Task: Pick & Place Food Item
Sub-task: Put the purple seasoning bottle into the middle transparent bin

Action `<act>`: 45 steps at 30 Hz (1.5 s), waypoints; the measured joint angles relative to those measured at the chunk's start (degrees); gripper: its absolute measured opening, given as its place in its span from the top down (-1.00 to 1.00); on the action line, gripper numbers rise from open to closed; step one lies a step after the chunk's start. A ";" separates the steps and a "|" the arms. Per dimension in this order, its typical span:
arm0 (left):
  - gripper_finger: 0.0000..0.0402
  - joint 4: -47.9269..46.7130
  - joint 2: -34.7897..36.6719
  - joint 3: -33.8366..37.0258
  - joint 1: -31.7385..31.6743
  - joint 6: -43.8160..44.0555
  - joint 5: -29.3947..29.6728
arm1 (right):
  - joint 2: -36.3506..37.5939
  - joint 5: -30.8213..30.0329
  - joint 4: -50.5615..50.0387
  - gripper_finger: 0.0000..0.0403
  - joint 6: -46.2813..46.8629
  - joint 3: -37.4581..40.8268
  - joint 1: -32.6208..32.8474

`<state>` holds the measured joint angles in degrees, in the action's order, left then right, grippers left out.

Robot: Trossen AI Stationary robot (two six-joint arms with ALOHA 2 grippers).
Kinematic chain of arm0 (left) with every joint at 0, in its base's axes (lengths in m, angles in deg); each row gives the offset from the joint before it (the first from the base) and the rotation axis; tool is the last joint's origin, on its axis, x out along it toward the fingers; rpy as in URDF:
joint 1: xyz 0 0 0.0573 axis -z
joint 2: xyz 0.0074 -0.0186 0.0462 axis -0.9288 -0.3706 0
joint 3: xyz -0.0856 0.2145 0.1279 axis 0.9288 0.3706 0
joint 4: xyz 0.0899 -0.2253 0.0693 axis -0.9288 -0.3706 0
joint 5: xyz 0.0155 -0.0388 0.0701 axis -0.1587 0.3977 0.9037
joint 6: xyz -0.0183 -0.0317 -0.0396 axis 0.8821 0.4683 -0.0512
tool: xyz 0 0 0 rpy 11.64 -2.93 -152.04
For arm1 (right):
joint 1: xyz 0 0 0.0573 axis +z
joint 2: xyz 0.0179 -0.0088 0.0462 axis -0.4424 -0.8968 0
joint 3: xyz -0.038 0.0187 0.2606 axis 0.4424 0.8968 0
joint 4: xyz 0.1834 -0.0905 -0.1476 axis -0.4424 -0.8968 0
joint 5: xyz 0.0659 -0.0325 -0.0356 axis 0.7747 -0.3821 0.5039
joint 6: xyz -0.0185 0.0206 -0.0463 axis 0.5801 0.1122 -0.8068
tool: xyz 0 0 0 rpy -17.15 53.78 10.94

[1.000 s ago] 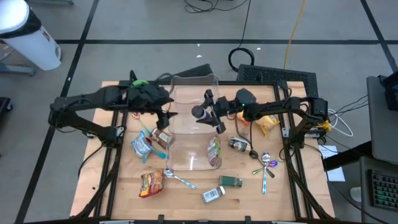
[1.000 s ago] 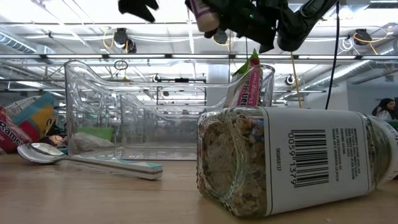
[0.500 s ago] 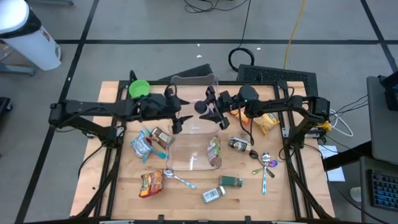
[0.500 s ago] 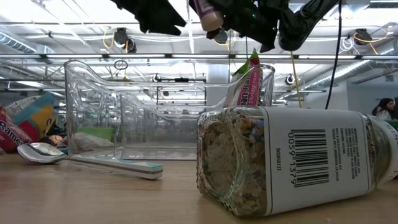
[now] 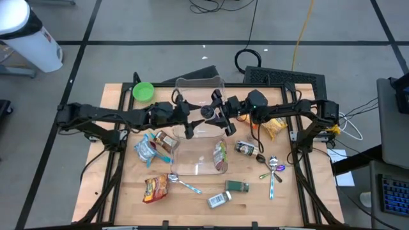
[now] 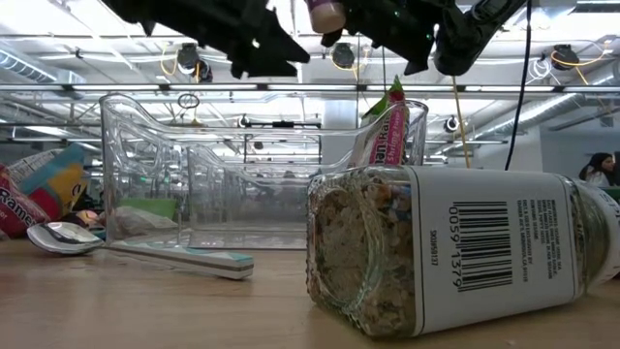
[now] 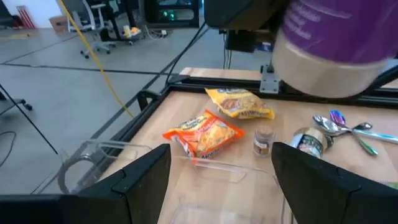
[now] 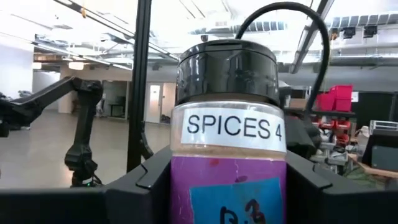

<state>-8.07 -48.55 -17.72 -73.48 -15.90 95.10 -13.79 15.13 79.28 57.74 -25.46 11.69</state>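
A spice jar (image 8: 227,124) with a black lid and a purple label reading "SPICES 4" hangs high over the clear plastic container (image 5: 198,137); my right gripper (image 5: 217,114) is shut on it. In the low view the jar (image 6: 325,14) shows at the top edge, its tan lower end down. My left gripper (image 5: 190,118) stands open just left of the jar, pointing almost level at it, apart from it. In the left wrist view the jar (image 7: 336,43) sits ahead of and above the left fingers (image 7: 143,180). My right gripper pinches the jar's purple-labelled body (image 8: 186,186) between its two fingers (image 8: 134,186), one on each side, below the lid. The fingers come nearly level from the table's right side, slanting a little upward. The jar is lifted clear, roughly upright, lid up.
A wrapped bar (image 5: 220,155) leans inside the container. Around it lie snack packets (image 5: 148,150), (image 5: 155,188), a yellow bag (image 5: 275,126), small jars (image 5: 246,148), (image 5: 219,200) and spoons (image 5: 275,167). A green bowl (image 5: 143,91) stands far left. A glass jar (image 6: 465,252) lies on its side near the front edge.
My left gripper has gone down and toward the table's right, toward the jar, and has tipped from slanting downward to almost level, staying open. My right gripper and the jar have kept nearly still.
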 joint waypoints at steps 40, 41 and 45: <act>-0.42 11.04 0.39 0.08 2.78 -4.25 -2.64 | 0.13 -0.20 0.37 0.07 -0.64 -0.20 -0.11; -0.42 10.70 0.39 0.08 2.79 -4.24 -2.51 | 0.11 -0.15 0.37 0.07 -0.59 -0.20 -0.11; -0.42 10.16 0.21 0.08 2.77 -3.67 -2.44 | 0.22 -0.04 0.15 0.08 -0.36 -0.11 -0.11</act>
<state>2.10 -48.34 -17.64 -70.71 -19.57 92.66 -13.58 15.09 79.43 57.39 -25.57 11.58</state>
